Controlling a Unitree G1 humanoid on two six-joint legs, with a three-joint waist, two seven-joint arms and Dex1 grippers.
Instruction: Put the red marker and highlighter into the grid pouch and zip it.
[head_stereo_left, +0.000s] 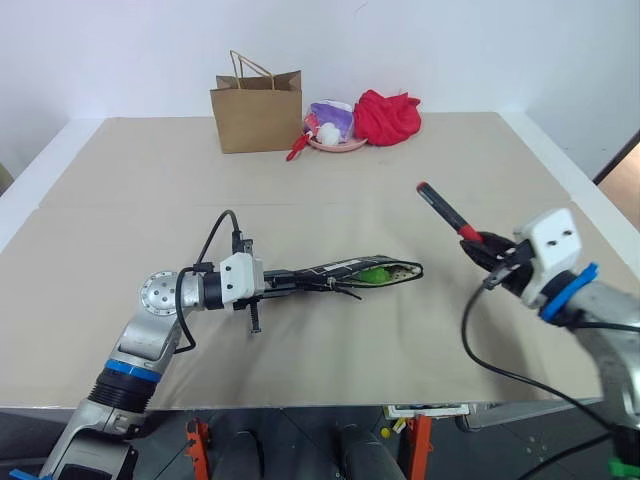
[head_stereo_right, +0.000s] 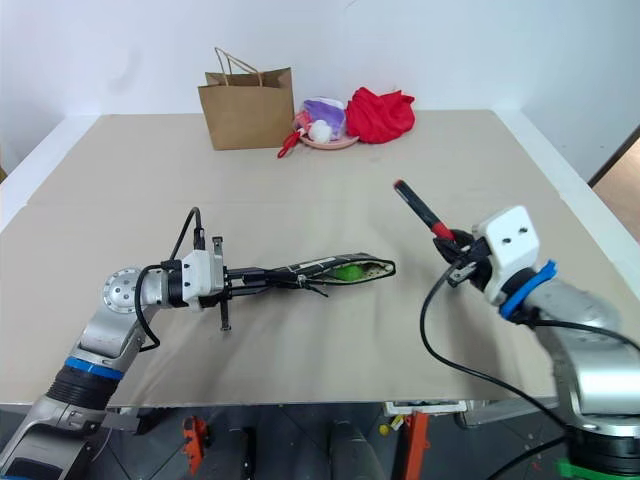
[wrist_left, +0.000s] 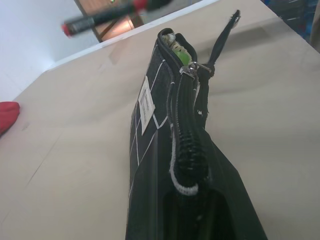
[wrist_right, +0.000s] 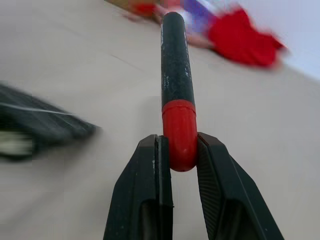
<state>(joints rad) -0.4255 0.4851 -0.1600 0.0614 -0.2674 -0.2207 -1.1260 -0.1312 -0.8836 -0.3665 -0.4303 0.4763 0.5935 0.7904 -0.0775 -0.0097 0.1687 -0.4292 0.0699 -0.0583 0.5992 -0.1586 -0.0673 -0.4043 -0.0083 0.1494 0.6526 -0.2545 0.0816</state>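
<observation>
The tan surface (head_stereo_left: 120, 300) has plenty of bare room: the whole left half and the broad middle band lie free, and the clutter sits well back near the far edge, where a brown paper bag (head_stereo_left: 257, 108) stands beside a pink dish (head_stereo_left: 335, 143) of small things and a red cloth bundle (head_stereo_left: 387, 117). The near edge runs just below both arms.

The grid pouch (head_stereo_left: 350, 271) is held up off the surface near the front centre, stretched out level with its mouth gaping at the far end. The lime-green highlighter (head_stereo_left: 377, 273) shows inside that opening. The zipper pull (wrist_left: 220, 40) hangs loose by the mouth.

The left end effector (head_stereo_left: 290, 281) reaches in level from the left and points to the right, clamped tight on the closed end of the pouch.

The right end effector (wrist_right: 181, 150) is raised above the surface on the right, well apart from the pouch, pointing forward and toward the left. Its two black fingers (wrist_right: 150, 185) are nearly closed, pinching the red end of the red marker (head_stereo_left: 447, 212), whose black barrel sticks out past them, slanting up and away toward the back left.
</observation>
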